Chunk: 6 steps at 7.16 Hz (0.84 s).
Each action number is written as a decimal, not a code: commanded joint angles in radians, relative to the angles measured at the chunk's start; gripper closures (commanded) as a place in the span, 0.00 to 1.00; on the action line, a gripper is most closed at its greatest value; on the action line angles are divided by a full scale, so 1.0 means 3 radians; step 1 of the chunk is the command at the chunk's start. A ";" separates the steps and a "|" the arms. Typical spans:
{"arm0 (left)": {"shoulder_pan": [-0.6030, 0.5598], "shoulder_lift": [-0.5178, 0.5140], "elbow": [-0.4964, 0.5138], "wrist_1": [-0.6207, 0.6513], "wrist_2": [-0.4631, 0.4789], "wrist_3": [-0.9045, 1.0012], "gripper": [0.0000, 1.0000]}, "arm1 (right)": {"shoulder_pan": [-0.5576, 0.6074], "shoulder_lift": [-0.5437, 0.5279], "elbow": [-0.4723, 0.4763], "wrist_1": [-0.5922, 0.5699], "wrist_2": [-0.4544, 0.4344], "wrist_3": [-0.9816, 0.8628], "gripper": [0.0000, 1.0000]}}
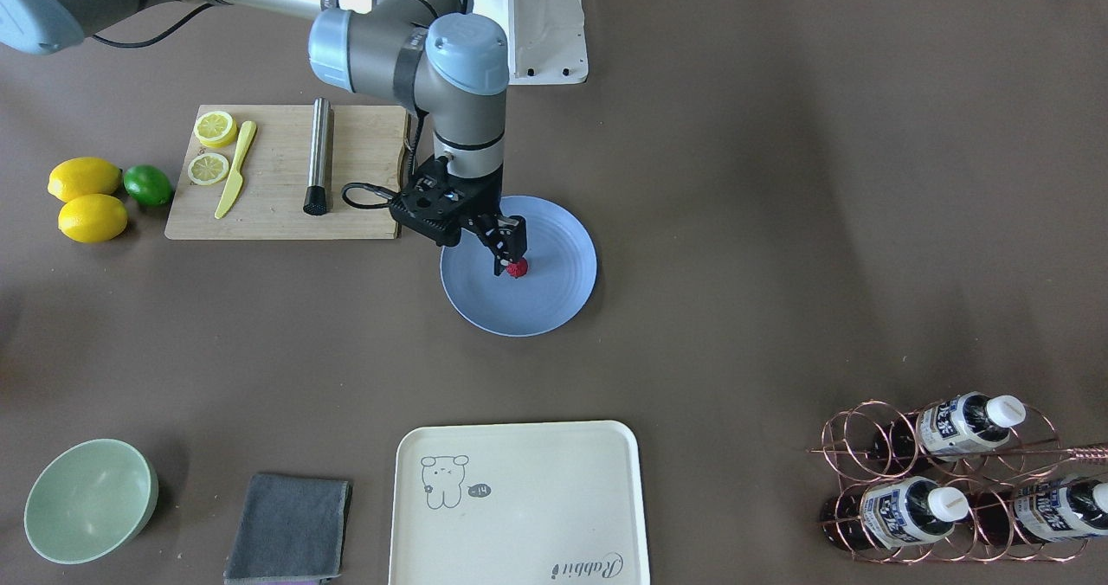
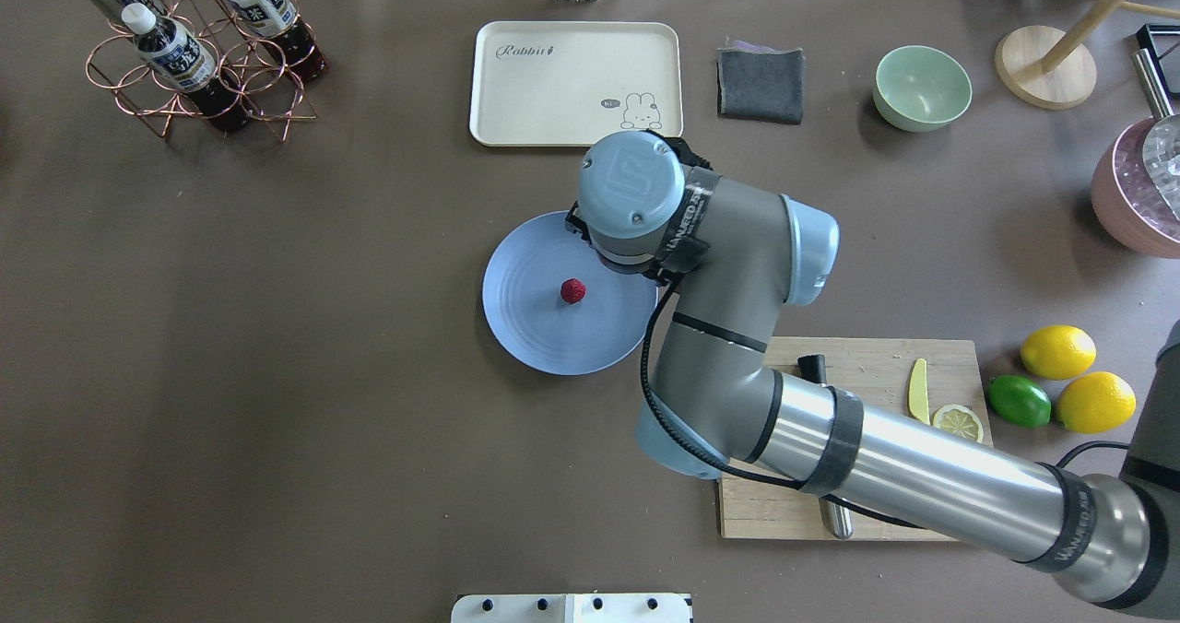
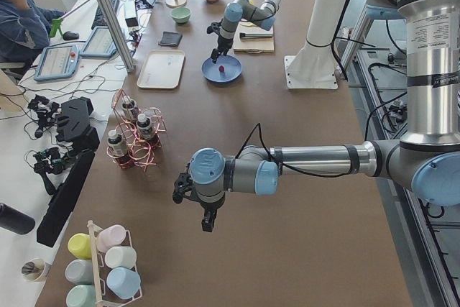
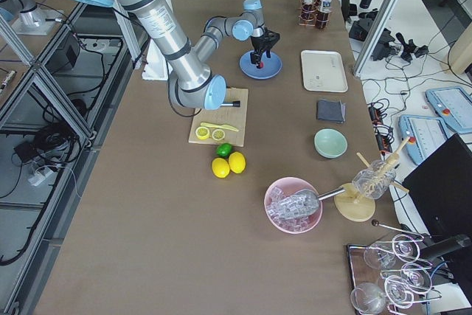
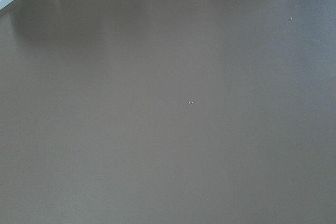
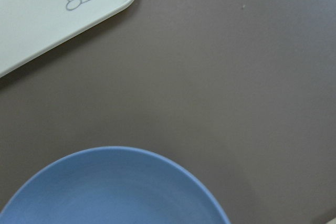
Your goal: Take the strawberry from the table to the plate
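Note:
The small dark-red strawberry [image 1: 518, 268] lies near the middle of the round blue-grey plate [image 1: 554, 299] on the brown table [image 1: 779, 221]. From overhead the strawberry [image 2: 572, 290] rests free on the plate [image 2: 535, 328], clear of the arm. My right gripper [image 1: 511, 252] hangs just above the berry, fingers wide apart, open and holding nothing. The right wrist view shows only the plate's rim [image 6: 115, 192] and a tray corner. My left gripper [image 3: 206, 222] hovers over bare table far from the plate; I cannot tell whether it is open or shut.
A wooden cutting board [image 1: 277, 170] with lemon slices, a yellow knife and a metal cylinder lies beside the plate. Two lemons [image 1: 86, 200] and a lime sit beyond it. A cream tray [image 1: 519, 498], grey cloth [image 1: 290, 529], green bowl [image 1: 86, 498] and bottle rack [image 1: 943, 481] line the far edge.

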 commanded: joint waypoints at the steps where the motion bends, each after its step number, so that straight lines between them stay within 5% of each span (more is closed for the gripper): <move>1: 0.0000 0.0028 -0.0009 -0.0004 0.0004 0.0004 0.01 | 0.0512 -0.0531 0.0468 -0.0100 0.0502 -0.0963 0.00; 6: 0.0005 0.0028 -0.0009 0.0001 0.0004 0.0004 0.01 | 0.1918 -0.1860 0.0817 -0.0070 0.1259 -0.3795 0.00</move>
